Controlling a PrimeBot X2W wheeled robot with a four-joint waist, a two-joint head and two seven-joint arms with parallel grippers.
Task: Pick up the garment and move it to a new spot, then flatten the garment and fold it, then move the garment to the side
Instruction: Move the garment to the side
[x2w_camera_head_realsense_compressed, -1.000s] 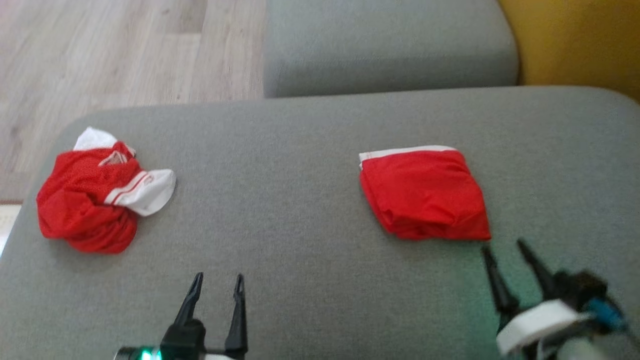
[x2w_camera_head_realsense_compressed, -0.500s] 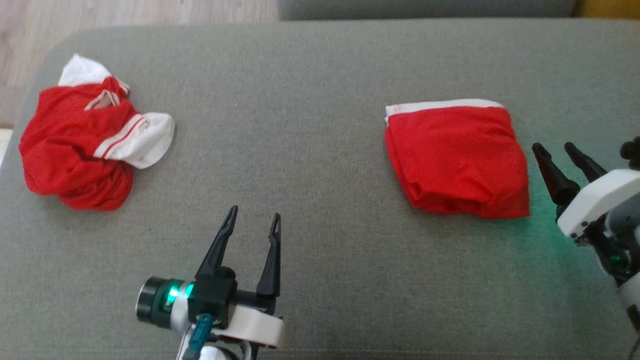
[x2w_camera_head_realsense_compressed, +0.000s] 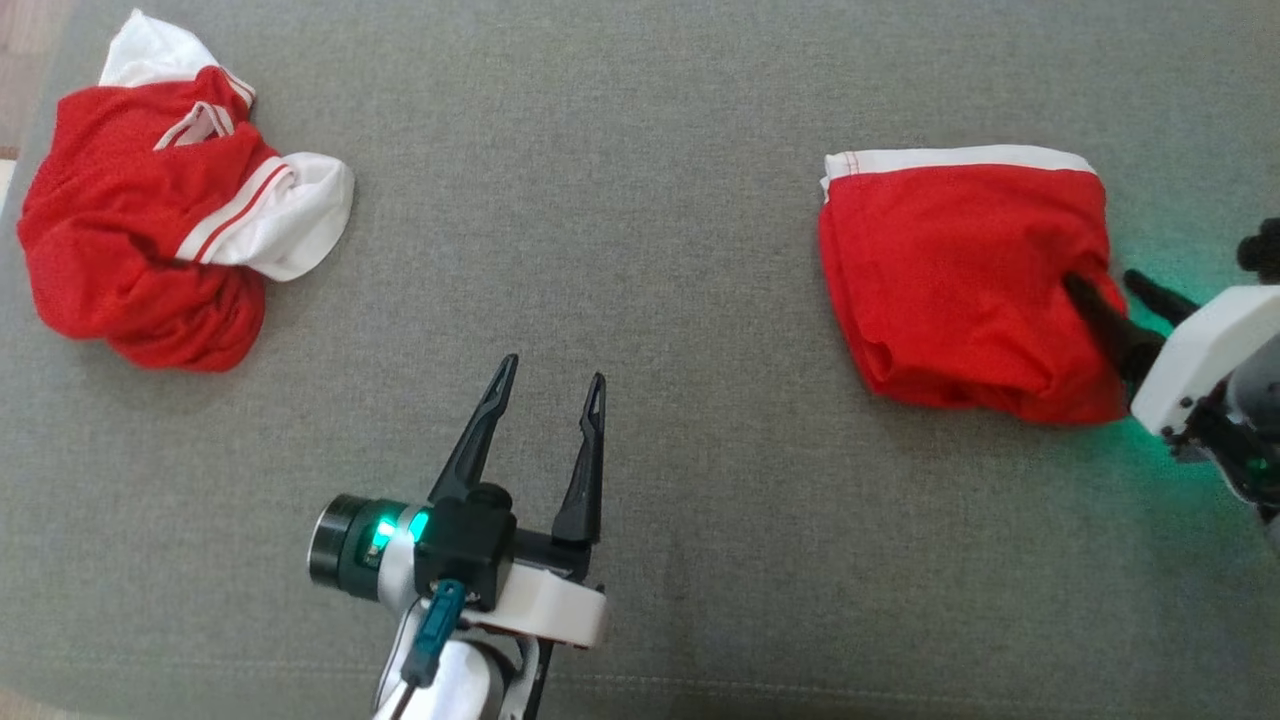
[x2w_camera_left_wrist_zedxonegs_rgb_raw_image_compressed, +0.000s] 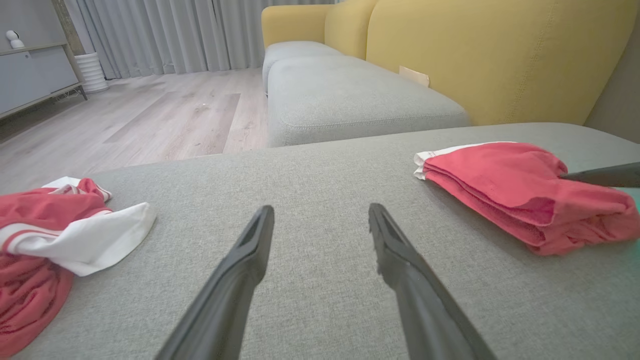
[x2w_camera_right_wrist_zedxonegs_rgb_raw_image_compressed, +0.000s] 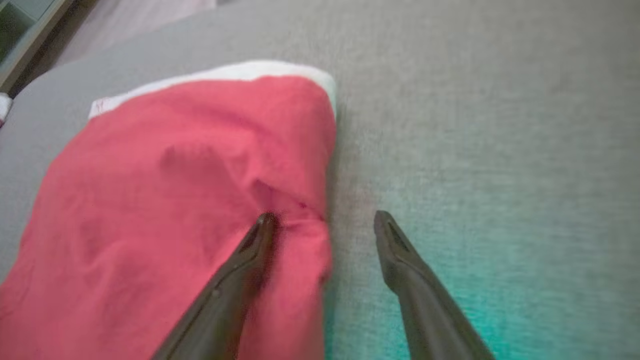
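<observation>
A folded red garment (x2w_camera_head_realsense_compressed: 960, 270) with a white band along its far edge lies on the right of the grey cushion (x2w_camera_head_realsense_compressed: 650, 200). My right gripper (x2w_camera_head_realsense_compressed: 1100, 278) is open at its right edge. One finger presses on top of the red cloth (x2w_camera_right_wrist_zedxonegs_rgb_raw_image_compressed: 175, 200) and the other rests on the bare cushion beside it, as the right wrist view shows around my right gripper (x2w_camera_right_wrist_zedxonegs_rgb_raw_image_compressed: 322, 217). My left gripper (x2w_camera_head_realsense_compressed: 553, 370) hovers open over the middle of the cushion, holding nothing. A crumpled red and white garment (x2w_camera_head_realsense_compressed: 140, 250) sits at the far left.
In the left wrist view, a second grey seat cushion (x2w_camera_left_wrist_zedxonegs_rgb_raw_image_compressed: 350, 95) and a yellow backrest (x2w_camera_left_wrist_zedxonegs_rgb_raw_image_compressed: 500, 55) lie beyond this cushion. Wooden floor (x2w_camera_left_wrist_zedxonegs_rgb_raw_image_compressed: 150, 115) and a grey cabinet (x2w_camera_left_wrist_zedxonegs_rgb_raw_image_compressed: 35, 75) are off to the left. Bare cushion separates the two garments.
The head view has tilted down and closer. My right gripper has moved in from beside the folded garment onto its right edge, one finger now on the cloth. Both garments lie as before.
</observation>
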